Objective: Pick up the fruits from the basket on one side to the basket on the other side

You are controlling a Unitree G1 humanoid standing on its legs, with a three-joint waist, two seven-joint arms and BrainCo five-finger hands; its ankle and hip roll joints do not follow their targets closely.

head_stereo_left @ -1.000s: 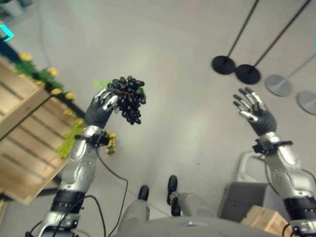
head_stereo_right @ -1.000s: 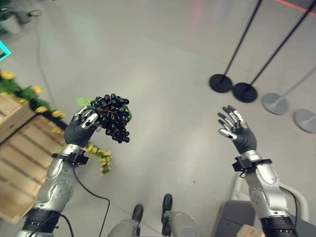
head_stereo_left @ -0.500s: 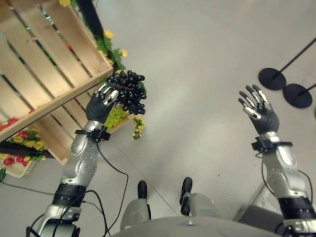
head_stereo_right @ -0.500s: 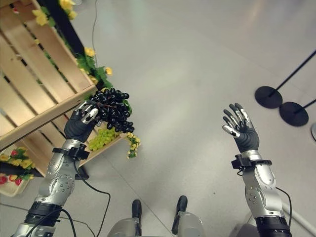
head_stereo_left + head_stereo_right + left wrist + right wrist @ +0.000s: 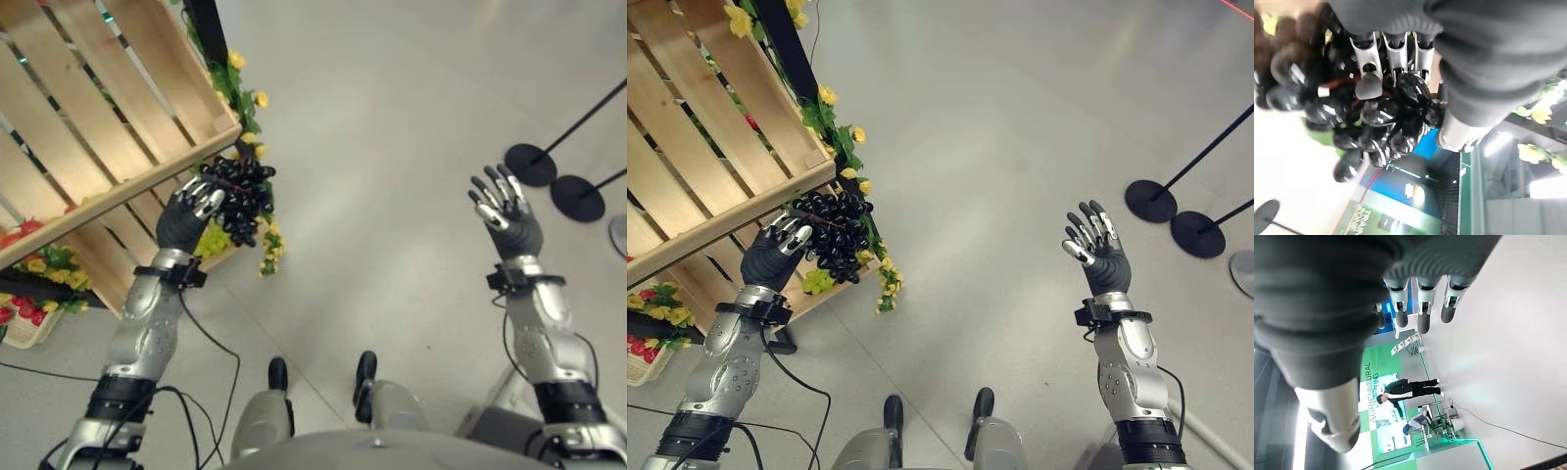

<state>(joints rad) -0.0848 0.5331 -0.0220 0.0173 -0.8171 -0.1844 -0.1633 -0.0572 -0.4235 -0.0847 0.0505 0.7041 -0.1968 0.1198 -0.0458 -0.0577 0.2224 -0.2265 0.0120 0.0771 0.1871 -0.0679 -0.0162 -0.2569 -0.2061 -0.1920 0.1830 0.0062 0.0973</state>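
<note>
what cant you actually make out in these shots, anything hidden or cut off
- Destination basket: the wooden crate runs off the eye views' left edge, so whether a basket sits in it cannot be told.
- Left hand: its fingertips are partly hidden among the black grapes it holds.
- Small basket with red fruit: cut by the left edge, contents too small to name.
- Right hand: open and empty; the faces of the people past it in the right wrist view are too small to describe.

Past the fingertips of my right hand [image 5: 1327,396], far off, a green wall panel [image 5: 1369,377] carries dark lettering running along its edge, too small and skewed for me to spell out surely. Beyond the grapes [image 5: 1376,122] my left hand [image 5: 1396,54] curls around, a green banner [image 5: 1359,218] bears white letters, blurred past reading.
</note>
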